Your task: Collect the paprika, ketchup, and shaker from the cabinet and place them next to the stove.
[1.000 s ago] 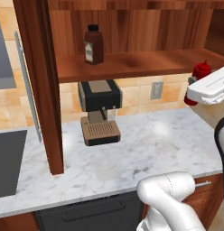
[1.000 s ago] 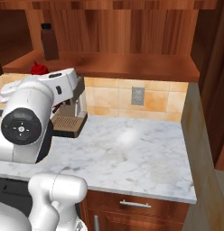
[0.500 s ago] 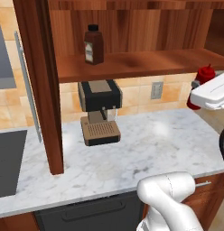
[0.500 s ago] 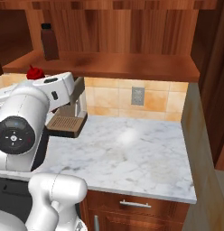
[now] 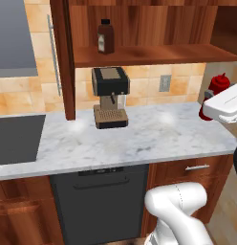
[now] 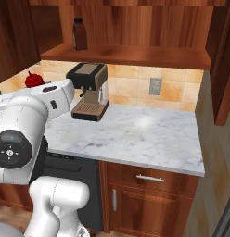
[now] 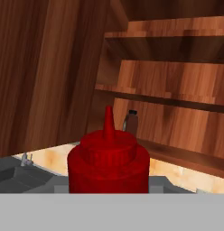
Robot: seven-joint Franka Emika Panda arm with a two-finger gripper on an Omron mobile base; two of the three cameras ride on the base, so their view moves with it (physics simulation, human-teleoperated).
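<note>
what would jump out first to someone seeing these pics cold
A stout all-red squeeze bottle with a pointed nozzle looms close in the hand view, at the white arm's end. A black-and-tan coffee machine stands on the white marble counter against the tiled wall. Above it, a squarish dark brown bottle with a black cap stands on the reddish-brown cabinet shelf.

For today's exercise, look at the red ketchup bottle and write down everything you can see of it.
The ketchup is an all-red squeeze bottle that looks like smooth plastic: a round body, a wide ridged cap and a pointed nozzle on top. It stands upright, out of the cabinet, above the counter's right end in the left base view. In the hand view it sits close in front of the camera. The gripper's finger tips are hidden, so their contact with it cannot be seen.
</note>
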